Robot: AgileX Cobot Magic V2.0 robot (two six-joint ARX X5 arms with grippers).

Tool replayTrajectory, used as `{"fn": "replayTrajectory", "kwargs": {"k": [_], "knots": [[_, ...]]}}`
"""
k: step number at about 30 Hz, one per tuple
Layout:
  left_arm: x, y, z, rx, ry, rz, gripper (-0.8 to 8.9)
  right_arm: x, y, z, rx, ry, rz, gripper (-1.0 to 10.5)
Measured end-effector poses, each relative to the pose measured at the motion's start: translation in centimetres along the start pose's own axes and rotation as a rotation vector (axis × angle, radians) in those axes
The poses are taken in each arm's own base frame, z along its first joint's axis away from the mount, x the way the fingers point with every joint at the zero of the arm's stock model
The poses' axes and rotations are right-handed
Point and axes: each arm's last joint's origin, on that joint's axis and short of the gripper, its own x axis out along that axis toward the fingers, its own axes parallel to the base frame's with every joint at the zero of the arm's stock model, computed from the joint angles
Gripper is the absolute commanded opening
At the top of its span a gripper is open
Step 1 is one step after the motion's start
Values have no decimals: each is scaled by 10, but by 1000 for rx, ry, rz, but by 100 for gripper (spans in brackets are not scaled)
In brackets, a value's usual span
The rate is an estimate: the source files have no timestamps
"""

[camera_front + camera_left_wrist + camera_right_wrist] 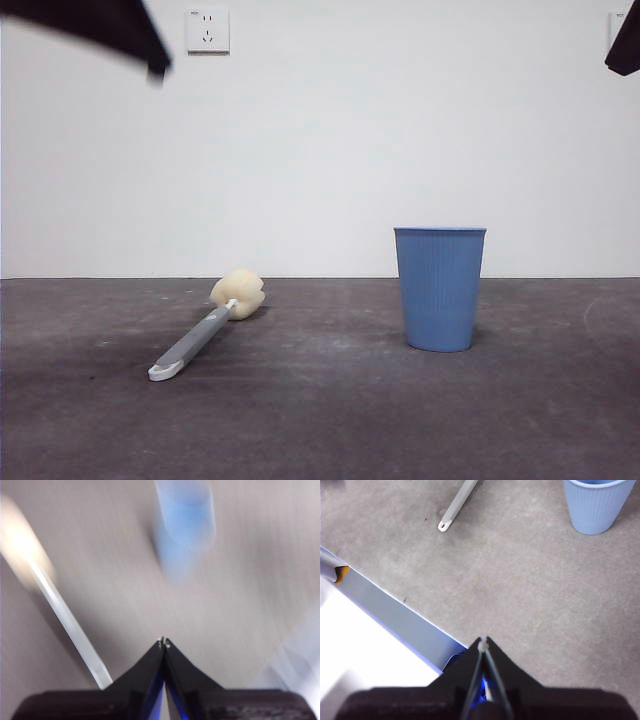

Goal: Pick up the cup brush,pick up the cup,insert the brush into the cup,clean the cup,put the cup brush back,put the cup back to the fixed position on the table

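The left gripper [163, 641] has its two black jaws pressed together at the tips, holding nothing, and moves high over the table [320, 420]; its wrist view is smeared, so little more can be read from it than a pale streak of brush and a blue blur of cup. The right gripper [483, 641] likewise has its jaws closed on nothing, near the table's front edge, where a pale strip borders the dark surface. In the front view the arms show only as dark tips at the two top corners.

The cup brush [205, 332] lies flat on the table toward its left side, sponge head toward the back edge and white looped end toward the front. The cup [440, 288] stands upright and well apart from it, toward the right side, mouth up.

Both things have been put back, so the task appears to be finished. The left gripper is drawing away with its jaws shut, and will likely leave the front view without touching the brush.
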Motion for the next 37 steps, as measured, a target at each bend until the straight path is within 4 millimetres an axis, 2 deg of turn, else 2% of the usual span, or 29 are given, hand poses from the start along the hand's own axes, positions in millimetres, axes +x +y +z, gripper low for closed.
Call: {"fn": "replayTrajectory", "kwargs": {"k": [2, 4, 7, 11, 13, 17, 22, 31, 37], "knots": [[-23, 14, 13, 55, -272, 71, -3, 0, 0, 0, 0, 0, 0, 1], [-45, 29, 10, 75, -487, 179, -3, 0, 0, 0, 0, 0, 0, 1], [-69, 47, -22, 81, -654, 364, -3, 0, 0, 0, 0, 0, -1, 1], [-74, 54, -62, 51, -670, 513, -3, 0, 0, 0, 0, 0, 0, 1], [-71, 58, -81, 26, -666, 594, -3, 0, 0, 0, 0, 0, 0, 1], [-56, 64, -120, -4, -611, 642, -3, 0, 0, 0, 0, 0, 0, 1], [-40, 68, -153, -22, -566, 647, -3, 0, 0, 0, 0, 0, 0, 1], [-22, 72, -186, -98, -438, 624, -3, 0, 0, 0, 0, 0, 0, 1], [-20, 71, -195, -131, -372, 617, -3, 0, 0, 0, 0, 0, 0, 1]]}}
